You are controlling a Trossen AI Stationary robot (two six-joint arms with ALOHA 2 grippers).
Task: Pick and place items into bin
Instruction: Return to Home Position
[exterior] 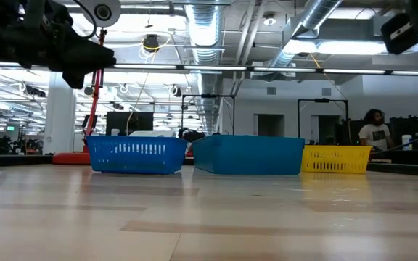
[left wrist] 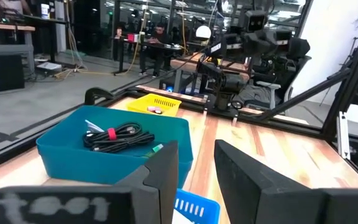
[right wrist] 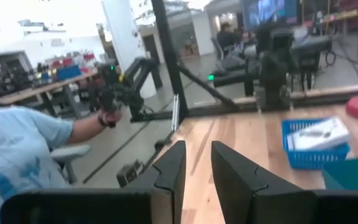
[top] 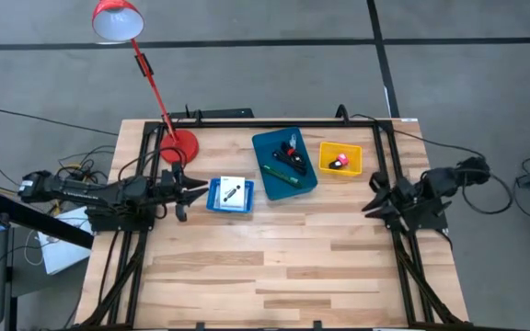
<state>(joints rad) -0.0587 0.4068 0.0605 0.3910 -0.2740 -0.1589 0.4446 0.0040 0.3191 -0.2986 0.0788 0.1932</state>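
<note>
A white printed packet (top: 232, 193) lies in a small blue basket (top: 213, 197). Black cable pieces with a red tie (left wrist: 114, 137) and a green pen (top: 282, 175) lie in the teal bin (top: 267, 147). A pink bit (top: 341, 162) sits in the yellow bin (top: 325, 165). My left gripper (top: 188, 191) hovers open just left of the blue basket, above the table. My right gripper (top: 372, 204) hangs open near the table's right edge, right of the yellow bin. Both hold nothing.
A red desk lamp's base (top: 181, 145) stands behind the blue basket at the table's far left. The three bins (exterior: 249, 154) stand in a row across the far half of the table. Bare wood (top: 274, 267) fills the near half. A person in a light blue shirt (right wrist: 17, 143) shows beyond the table.
</note>
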